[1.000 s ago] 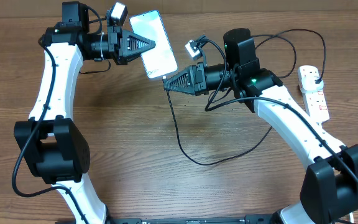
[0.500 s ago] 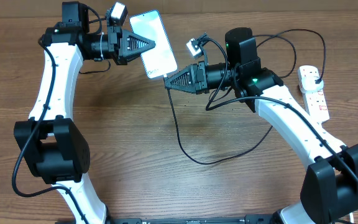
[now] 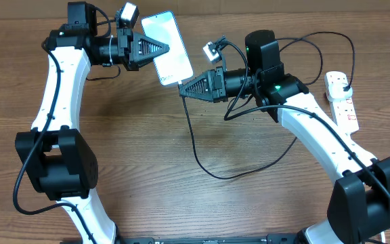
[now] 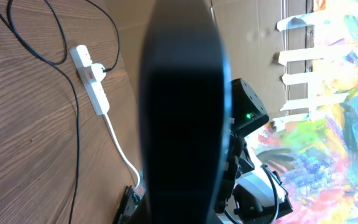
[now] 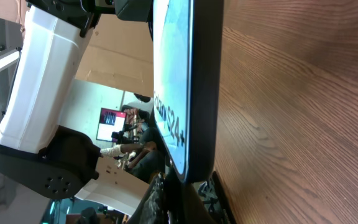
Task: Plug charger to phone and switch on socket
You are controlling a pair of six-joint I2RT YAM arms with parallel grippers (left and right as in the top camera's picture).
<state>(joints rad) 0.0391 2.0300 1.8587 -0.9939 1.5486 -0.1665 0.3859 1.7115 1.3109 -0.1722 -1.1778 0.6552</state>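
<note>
Your left arm stretches by the far edge of the wooden table [image 3: 134,163], left gripper [image 3: 165,49] clamped on the slim lit smartphone [image 3: 177,65]; your right gripper [image 3: 183,91], level, pinches the thin black charger cable [image 3: 194,146] at its bottom edge

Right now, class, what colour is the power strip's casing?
White with red markings; the power strip shows best in the overhead view.

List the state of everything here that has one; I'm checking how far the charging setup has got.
phone: screen lit, gripped at one long edge.
left gripper: shut on the phone.
right gripper: shut on the charger's connector end, at the phone's bottom edge.
charger: plug in the socket; whether the connector is seated in the phone cannot be told.
socket: charger plugged in; switch position too small to tell.
</note>
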